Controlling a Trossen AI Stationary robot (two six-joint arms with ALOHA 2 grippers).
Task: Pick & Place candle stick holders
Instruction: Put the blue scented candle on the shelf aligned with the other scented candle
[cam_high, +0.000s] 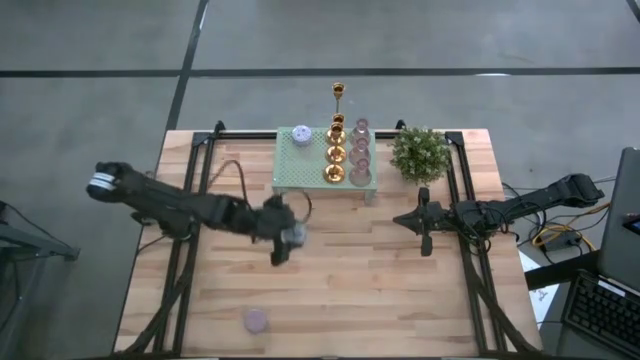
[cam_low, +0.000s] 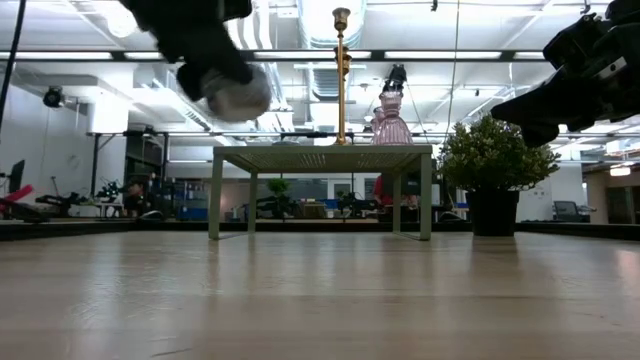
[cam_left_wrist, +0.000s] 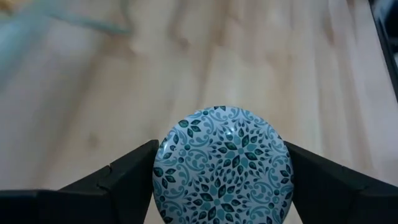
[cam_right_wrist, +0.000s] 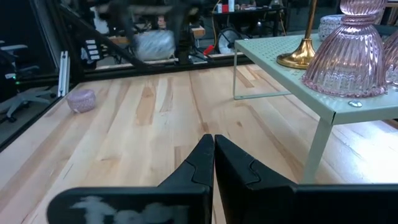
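My left gripper (cam_high: 288, 238), centre-left of high view, clamps blue-patterned round holder (cam_left_wrist: 222, 165), carried above table (cam_high: 380, 300). Judging: transport step; next, lower and release on green stand beside white round holder, top centre. Wrist view alone shows pattern. Right gripper (cam_high: 424, 238), centre-right, fingers closed, empty, waiting.

Left end effector (cam_high: 288, 238) w/ holder (cam_high: 293, 236) — mid-table (cam_high: 400, 300)
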